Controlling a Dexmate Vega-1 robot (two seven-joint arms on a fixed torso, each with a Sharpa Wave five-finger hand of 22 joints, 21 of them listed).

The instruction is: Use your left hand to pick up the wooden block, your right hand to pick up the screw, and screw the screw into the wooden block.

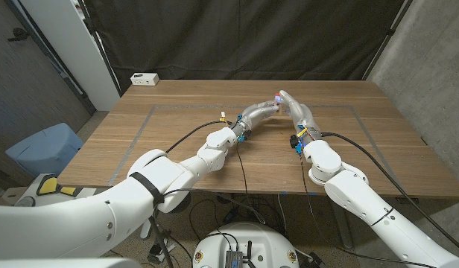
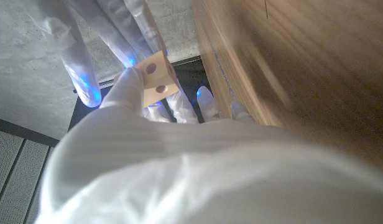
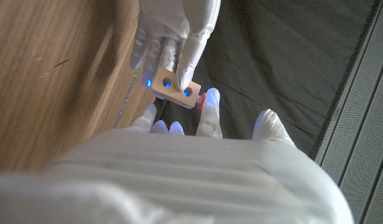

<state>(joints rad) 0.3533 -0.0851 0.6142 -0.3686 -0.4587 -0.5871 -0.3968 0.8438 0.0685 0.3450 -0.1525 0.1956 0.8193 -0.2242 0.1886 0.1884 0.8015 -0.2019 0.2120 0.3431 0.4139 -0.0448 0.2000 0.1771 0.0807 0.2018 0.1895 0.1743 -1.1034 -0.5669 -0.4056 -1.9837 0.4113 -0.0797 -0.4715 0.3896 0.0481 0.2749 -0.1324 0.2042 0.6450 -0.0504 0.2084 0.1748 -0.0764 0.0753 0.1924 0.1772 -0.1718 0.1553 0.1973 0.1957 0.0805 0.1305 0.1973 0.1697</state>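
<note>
Wooden block (image 3: 175,88), small and pale with round holes in one face, is held up off the tabletop (image 1: 214,152) in the fingers of the left hand (image 1: 259,113), above the middle of the surface and somewhat toward its far edge. In the right wrist view two of the holes glow blue from the lights at the fingertips, and the left hand's fingers (image 3: 190,43) wrap over the top of the block. In the left wrist view the same block (image 2: 157,79) sits pinched at the end of the left hand (image 2: 126,93), two dark holes facing the camera.

Right hand (image 1: 298,113) meets the left one from the opposite side, its fingertips (image 3: 210,102) spread open right beside the block. A small red spot shows between them and the block's end; whether that is the screw I cannot tell.

Both arms reach in from the near edge, with black cables trailing from the wrists. A white box (image 1: 144,78) lies at the far left corner of the tabletop
</note>
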